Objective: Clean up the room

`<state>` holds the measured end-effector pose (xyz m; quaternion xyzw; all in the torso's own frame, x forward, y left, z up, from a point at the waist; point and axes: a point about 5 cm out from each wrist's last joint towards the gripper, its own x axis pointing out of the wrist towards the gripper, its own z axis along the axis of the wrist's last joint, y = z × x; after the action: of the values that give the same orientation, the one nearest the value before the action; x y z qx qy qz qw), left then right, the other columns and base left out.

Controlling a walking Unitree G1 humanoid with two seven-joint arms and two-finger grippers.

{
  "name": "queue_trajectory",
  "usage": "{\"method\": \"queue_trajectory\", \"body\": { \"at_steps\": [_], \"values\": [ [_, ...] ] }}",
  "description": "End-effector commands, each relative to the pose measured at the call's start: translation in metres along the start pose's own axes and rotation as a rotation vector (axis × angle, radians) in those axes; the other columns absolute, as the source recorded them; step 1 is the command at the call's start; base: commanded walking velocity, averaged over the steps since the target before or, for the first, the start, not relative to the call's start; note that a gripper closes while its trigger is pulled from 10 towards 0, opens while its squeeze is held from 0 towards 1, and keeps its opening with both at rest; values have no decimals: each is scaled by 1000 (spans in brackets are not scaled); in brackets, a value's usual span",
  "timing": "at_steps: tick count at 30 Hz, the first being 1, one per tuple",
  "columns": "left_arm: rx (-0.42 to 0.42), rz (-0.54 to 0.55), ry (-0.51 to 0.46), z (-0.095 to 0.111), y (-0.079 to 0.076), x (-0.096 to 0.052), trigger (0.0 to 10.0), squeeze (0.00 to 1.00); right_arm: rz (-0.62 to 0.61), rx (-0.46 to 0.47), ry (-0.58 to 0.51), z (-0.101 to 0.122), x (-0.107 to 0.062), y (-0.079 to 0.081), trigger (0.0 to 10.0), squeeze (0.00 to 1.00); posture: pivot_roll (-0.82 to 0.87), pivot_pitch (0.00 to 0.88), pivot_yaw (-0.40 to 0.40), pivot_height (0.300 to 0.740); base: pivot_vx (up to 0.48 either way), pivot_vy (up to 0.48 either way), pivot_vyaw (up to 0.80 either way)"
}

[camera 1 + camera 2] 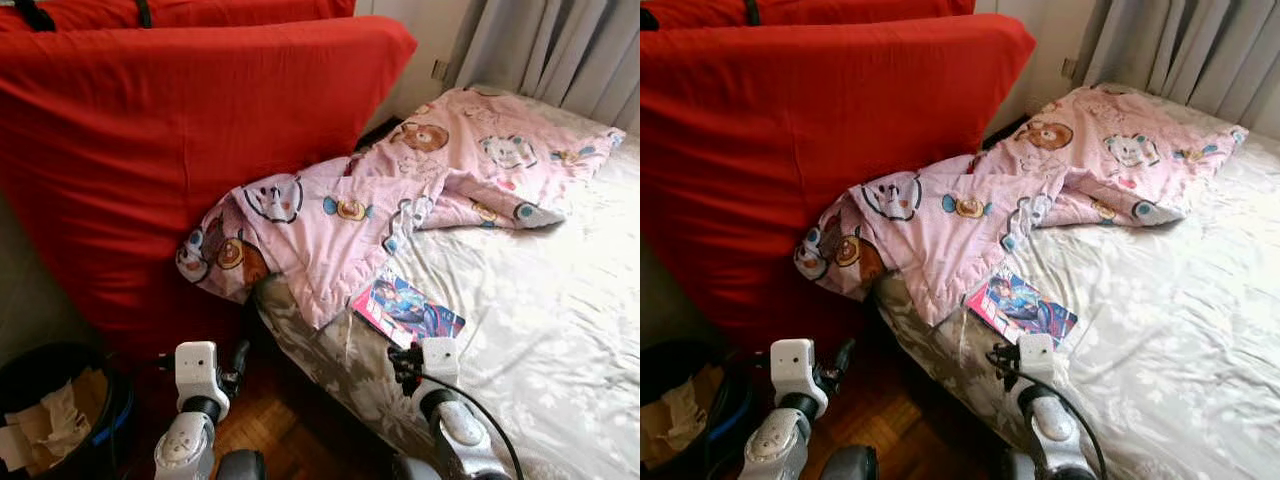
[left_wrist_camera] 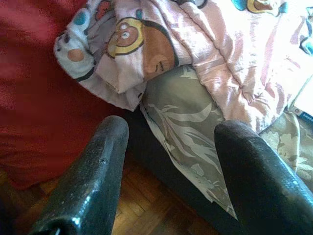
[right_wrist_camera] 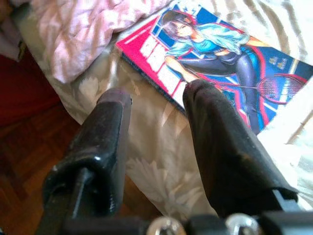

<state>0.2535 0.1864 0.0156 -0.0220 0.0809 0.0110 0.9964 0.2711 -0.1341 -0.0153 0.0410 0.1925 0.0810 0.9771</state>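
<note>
Just short of the comic book

Right gripper (image 3: pixel 154 103), fingers spread and empty, hovers at the bed (image 1: pixel 560 320) edge just beside a comic book (image 1: pixel 408 310) lying below the pink cartoon quilt (image 1: pixel 400 190). Left gripper (image 2: pixel 171 147) hangs released over parquet near the red mattress (image 1: pixel 170 150). Apparently a bin (image 1: pixel 50 415) holds crumpled paper.

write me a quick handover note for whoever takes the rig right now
Right pincer: open, empty, at the bed edge just short of the comic book.
Left pincer: open, empty, low by the bed's corner near the pink blanket.
Comic lies flat on the sheet, partly against the blanket's edge. Blanket is rumpled, one end draped onto the red mattress. Bin with paper sits on the floor at left.
Done: nothing visibly.
Left: comic, blanket.
</note>
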Motion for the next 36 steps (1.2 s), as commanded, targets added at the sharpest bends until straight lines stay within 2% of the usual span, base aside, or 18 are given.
{"method": "queue_trajectory", "body": {
  "at_steps": [1,12,19,20,21,22,24,28,33,36],
  "values": [
    [-7,-22,17,-2,-8,0,10000,0,-18,-9,-4,1,-1,-8,10000,0,31,142,-59,613,368,0,0],
    [-16,-25,23,-3,-8,0,10000,0,-52,-7,7,1,-2,-13,10000,0,31,149,-58,613,350,0,0],
    [-12,-25,31,-4,-8,0,10000,0,-133,-18,87,-2,-1,-25,10000,12,36,155,-56,613,0,0,0],
    [-12,-26,33,-4,-7,0,10000,0,-149,-11,107,-3,-1,-28,10000,278,38,157,-57,613,0,0,0],
    [-12,-26,33,-4,-7,0,10000,0,-149,-11,107,-3,-1,-28,10000,278,38,157,-57,613,0,0,0],
    [-11,-27,35,-4,-7,0,10000,0,-163,3,125,-4,-1,-31,10000,1000,38,157,-57,613,0,0,0],
    [-12,-29,40,-5,-7,-1,10000,0,-201,39,156,-5,-2,-36,10000,1000,44,161,-55,613,0,0,0],
    [-11,-32,44,-7,-6,-2,10000,0,-224,42,180,-3,-1,-41,10000,1000,51,165,-52,613,0,0,0],
    [-8,-36,49,-8,-5,-3,10000,0,-242,-7,213,1,1,-47,10000,1000,66,174,-47,613,0,0,0],
    [-2,-39,54,-9,-3,-6,10000,0,-254,-70,225,11,5,-53,10000,1000,79,184,-40,613,0,0,0]
  ]
}}
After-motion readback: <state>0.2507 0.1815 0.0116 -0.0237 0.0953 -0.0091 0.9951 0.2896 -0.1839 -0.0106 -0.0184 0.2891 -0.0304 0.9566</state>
